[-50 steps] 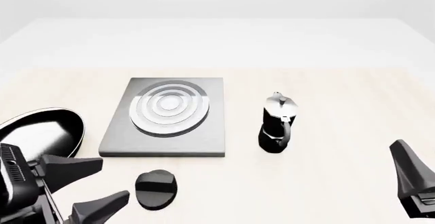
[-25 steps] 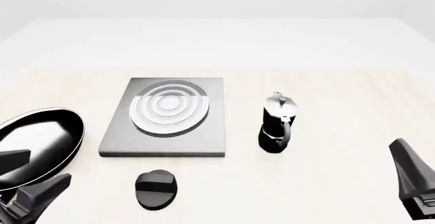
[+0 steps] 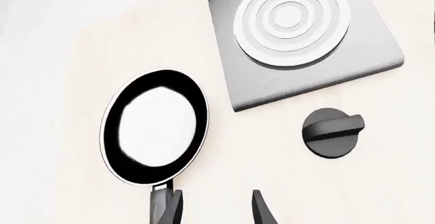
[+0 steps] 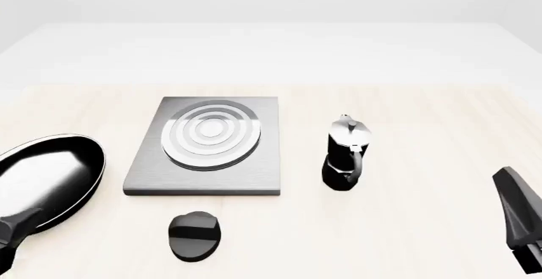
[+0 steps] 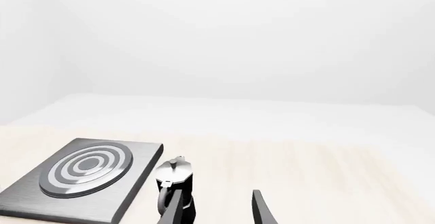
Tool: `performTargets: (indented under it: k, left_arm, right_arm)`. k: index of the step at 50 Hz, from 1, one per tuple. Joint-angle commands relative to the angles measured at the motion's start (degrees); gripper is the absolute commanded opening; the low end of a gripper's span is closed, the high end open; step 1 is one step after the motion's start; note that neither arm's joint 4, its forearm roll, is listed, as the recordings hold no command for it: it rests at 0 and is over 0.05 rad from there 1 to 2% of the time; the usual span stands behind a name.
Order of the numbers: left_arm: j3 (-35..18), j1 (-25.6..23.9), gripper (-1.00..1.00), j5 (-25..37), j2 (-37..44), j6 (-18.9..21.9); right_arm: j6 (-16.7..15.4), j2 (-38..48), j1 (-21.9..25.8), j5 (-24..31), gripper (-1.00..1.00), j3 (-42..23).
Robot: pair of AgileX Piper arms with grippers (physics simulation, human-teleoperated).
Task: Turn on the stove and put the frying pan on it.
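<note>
The stove [image 4: 203, 144] is a grey slab with round burner rings, lying left of the table's middle. Its black oval knob [image 4: 195, 235] lies apart, just in front of it. The frying pan [image 4: 47, 177] rests on the table left of the stove, its handle [image 3: 159, 205] pointing toward the near edge. My left gripper [image 3: 217, 212] hovers open above the near end of the pan, one finger [image 3: 175, 210] beside the handle, holding nothing. My right gripper [image 5: 216, 212] is open and empty at the near right, facing the moka pot [image 5: 175, 187].
A black-and-silver moka pot [image 4: 346, 155] stands upright right of the stove [image 3: 299, 35]. Bare light wooden table [image 4: 423, 120] stretches to the right and behind. In the front view only one left finger [image 4: 15, 227] and the right finger [image 4: 516, 210] show at the lower corners.
My left gripper has drawn back from beside the knob toward the lower left, nearly leaving the front view. The right gripper shifted slightly. Pan, stove, knob and pot have not moved.
</note>
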Motion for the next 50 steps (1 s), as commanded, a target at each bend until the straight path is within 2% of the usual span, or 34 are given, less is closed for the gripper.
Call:
performTargets:
  k: [1, 6, 8, 10, 11, 15, 17, 21, 25, 40, 42, 50]
  left_arm:
    - [-0.8, 8.9, 1.00, 0.8, 1.3, 6.1]
    - [0.8, 11.9, 1.00, -1.9, 3.2, 7.5]
    - [2.2, 14.0, 1.00, -3.9, 4.3, 9.4]
    - [2.3, 14.1, 1.00, -4.1, 4.5, 9.2]
    - [2.9, 16.0, 1.00, -6.0, 6.0, 10.5]
    - [3.2, 17.4, 1.00, -7.2, 7.3, 11.2]
    - [4.9, 19.3, 1.00, -8.8, 8.2, 14.0]
    - [4.9, 20.7, 1.00, -9.8, 9.3, 14.3]
    - [6.7, 23.0, 1.00, -11.9, 10.8, 16.7]
    - [9.4, 28.6, 1.00, -19.4, 17.8, 20.4]
    - [10.4, 30.4, 1.00, -22.5, 20.7, 21.5]
    - [11.7, 31.0, 1.00, -24.8, 22.3, 21.9]
  right_arm:
    - [-0.1, 0.0, 0.8, 0.3, 1.00, -0.7]
    - [-0.3, 0.0, 1.0, 0.6, 1.00, -1.1]
    - [-0.4, 0.0, 1.1, 0.9, 1.00, -1.4]
    - [-0.5, 0.0, 1.1, 1.0, 1.00, -1.5]
    - [-0.5, 0.0, 1.1, 1.1, 1.00, -1.7]
    - [-0.5, 0.0, 1.2, 1.2, 1.00, -1.8]
    - [-0.5, 0.0, 1.3, 1.2, 1.00, -1.7]
    - [-0.4, 0.0, 1.5, 1.2, 1.00, -1.8]
    - [-0.3, 0.0, 1.6, 1.4, 1.00, -2.1]
    - [0.1, 0.0, 1.8, 1.2, 1.00, -2.2]
    - [0.1, 0.0, 1.6, 1.2, 1.00, -2.2]
    - [0.3, 0.0, 1.5, 1.2, 1.00, -2.3]
